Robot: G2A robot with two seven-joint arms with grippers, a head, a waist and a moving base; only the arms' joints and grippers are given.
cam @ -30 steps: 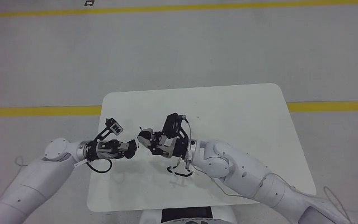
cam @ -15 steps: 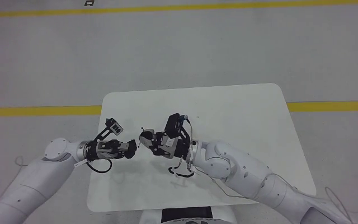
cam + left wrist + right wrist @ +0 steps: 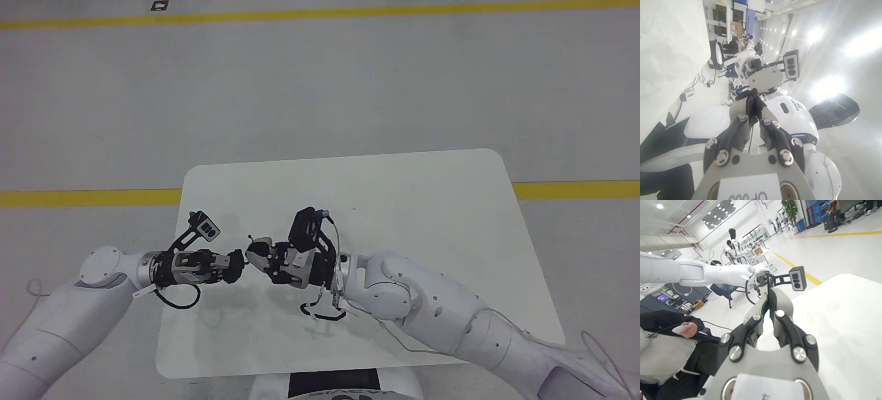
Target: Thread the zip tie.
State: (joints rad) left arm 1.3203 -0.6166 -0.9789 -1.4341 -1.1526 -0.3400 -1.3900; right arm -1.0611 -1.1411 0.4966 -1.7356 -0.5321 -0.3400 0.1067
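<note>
Top: we see left gripper (image 3: pixel 242 263) and right gripper (image 3: pixel 253 249) tip to tip above the table's (image 3: pixel 430 200) near-left part; left wrist: 2 fingers pinched tight on the zip tie (image 3: pixel 751 130); right wrist: right gripper (image 3: pixel 769 298) clamps the same strap (image 3: pixel 768 283), off the table's edge.

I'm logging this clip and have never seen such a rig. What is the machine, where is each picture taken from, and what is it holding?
It is a two-armed robot working at a white table. The top view looks down from a camera above the arms. The other two pictures come from a camera on each wrist, looking along that arm's own fingers. The left gripper and the right gripper face each other tip to tip above the table. Both are shut on a thin black zip tie, which runs between them.
</note>
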